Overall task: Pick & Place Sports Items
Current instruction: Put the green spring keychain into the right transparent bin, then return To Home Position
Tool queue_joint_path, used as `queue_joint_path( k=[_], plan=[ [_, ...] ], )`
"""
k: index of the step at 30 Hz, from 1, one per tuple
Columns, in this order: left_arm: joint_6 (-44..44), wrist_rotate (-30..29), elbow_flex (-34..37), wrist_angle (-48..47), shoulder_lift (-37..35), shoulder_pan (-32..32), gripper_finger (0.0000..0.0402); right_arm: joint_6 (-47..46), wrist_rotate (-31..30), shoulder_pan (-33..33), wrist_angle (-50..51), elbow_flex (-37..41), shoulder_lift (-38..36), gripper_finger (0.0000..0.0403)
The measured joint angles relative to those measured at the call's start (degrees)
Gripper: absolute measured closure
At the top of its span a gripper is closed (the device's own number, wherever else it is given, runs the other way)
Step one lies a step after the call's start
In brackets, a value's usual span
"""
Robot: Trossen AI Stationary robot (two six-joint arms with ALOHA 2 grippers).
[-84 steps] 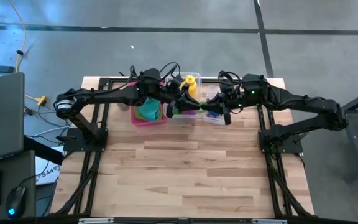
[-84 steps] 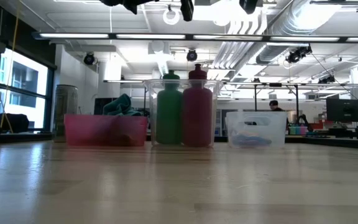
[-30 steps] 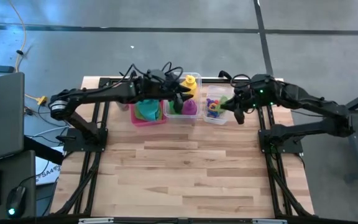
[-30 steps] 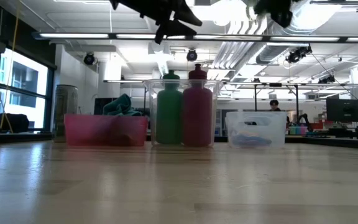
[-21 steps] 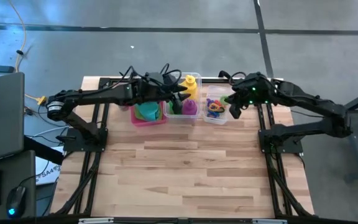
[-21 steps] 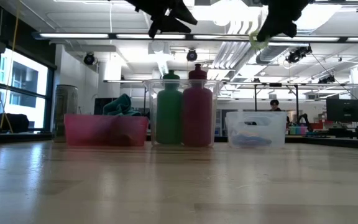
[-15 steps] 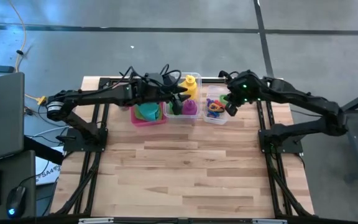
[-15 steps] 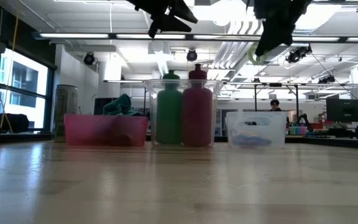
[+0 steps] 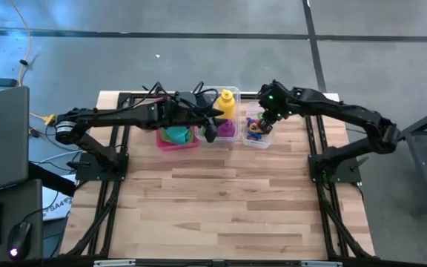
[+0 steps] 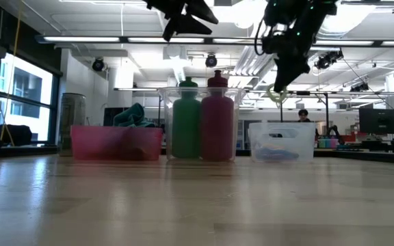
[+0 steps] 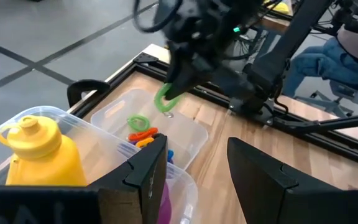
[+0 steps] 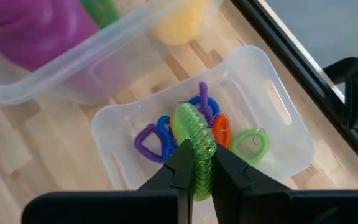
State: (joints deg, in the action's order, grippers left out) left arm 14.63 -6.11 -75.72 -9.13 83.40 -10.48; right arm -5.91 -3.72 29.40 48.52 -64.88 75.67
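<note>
A green coil ring (image 12: 195,148) hangs pinched in the right gripper (image 12: 197,163), at the centre of the right wrist view, directly above the clear bin (image 12: 284,134) that already holds purple, blue, orange and green rings (image 12: 166,134). It looks light, springy and floppy, so a grip across one loop seems enough; it may bounce on release. The left gripper (image 11: 194,163) hovers part-open and empty near the yellow bottle (image 11: 39,152), at the lower left of its view.
</note>
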Motion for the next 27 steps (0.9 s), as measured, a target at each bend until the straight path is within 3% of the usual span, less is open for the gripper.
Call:
queue_joint_path(
  k=[6, 12, 27],
  plan=[
    [0.01, 0.02, 0.0, 0.0, 0.0, 0.09, 0.0237, -0.3, 0.85, 1.9, -1.25, 0.0, 4.29, 0.0377],
    [0.26, 0.05, 0.0, 0.0, 0.0, 0.09, 0.0237, -1.62, 1.03, 2.24, -1.27, 0.0, 6.95, 0.0348],
    [0.42, 3.65, 0.04, -0.45, -0.58, 0.18, 0.0237, -2.03, 7.06, 1.13, -4.45, 0.02, 5.73, 0.0275]
  ],
)
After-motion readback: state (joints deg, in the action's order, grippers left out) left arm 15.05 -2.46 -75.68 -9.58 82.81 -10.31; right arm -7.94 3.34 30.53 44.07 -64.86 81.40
